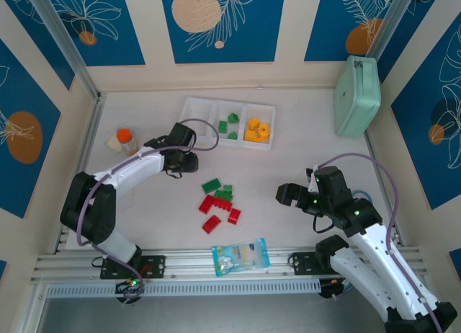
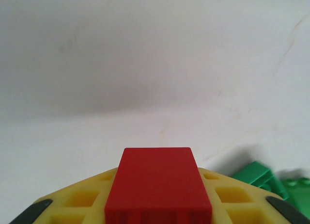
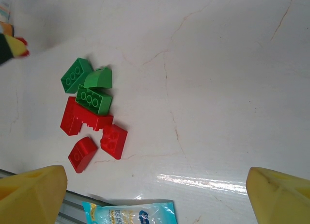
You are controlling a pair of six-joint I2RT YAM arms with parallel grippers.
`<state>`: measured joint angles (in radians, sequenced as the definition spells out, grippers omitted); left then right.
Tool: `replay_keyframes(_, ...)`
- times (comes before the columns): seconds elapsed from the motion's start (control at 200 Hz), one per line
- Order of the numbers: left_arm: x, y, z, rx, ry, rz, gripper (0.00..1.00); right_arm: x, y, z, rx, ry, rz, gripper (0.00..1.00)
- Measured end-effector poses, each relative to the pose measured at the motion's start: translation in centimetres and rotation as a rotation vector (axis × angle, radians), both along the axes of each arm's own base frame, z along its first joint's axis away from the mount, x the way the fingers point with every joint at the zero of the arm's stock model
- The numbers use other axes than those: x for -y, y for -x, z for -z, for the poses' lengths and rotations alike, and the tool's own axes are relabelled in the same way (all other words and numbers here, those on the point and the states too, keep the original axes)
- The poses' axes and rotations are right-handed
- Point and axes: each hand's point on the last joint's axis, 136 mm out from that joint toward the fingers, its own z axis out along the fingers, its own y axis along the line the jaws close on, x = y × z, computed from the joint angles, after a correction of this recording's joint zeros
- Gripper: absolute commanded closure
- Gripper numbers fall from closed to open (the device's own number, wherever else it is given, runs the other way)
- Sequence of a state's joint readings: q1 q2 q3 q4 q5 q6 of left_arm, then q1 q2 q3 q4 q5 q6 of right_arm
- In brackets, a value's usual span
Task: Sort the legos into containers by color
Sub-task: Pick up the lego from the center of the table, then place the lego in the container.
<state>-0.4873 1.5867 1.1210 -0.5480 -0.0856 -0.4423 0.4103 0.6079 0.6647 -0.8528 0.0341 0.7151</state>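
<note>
Glossy plastic legos, smooth tabletop

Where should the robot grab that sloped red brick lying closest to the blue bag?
Probably from straight above, pinching its two flat upright sides rather than the slanted top, where a grip would likely slide. The sloped red brick has bare table toward the bag, so the open right tool has room to come down.
</note>
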Motion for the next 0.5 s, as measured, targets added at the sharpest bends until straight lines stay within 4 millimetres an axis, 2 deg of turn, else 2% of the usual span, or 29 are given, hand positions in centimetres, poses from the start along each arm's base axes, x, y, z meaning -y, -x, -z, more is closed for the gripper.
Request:
replay_keyframes(0.075,0.6,-2.4,-2.6,0.068,0.004,0.014,0.65,0.0,0.0,0.2,-0.013,0.006,0.000,0.05)
replay_keyframes(0.15,1.3,-5.7,-5.4,0.147,0.009,0.024,0.65,0.0,-0.1,0.5,-0.025,0.010,0.000,0.05)
replay_keyframes(0.255,1.9,-10.4,-7.7,0.225,-0.007,0.022,0.65,0.1,0.1,0.6,-0.042,0.018,0.006,0.04)
replay_keyframes(0.355,2.3,-14.5,-7.9,0.251,-0.024,0.010,0.65,0.1,0.1,0.2,-0.043,0.014,0.011,0.04)
replay_keyframes(0.5,1.9,-18.0,-5.0,0.206,-0.049,-0.012,0.64,0.1,0.0,0.1,-0.053,0.018,0.010,0.04)
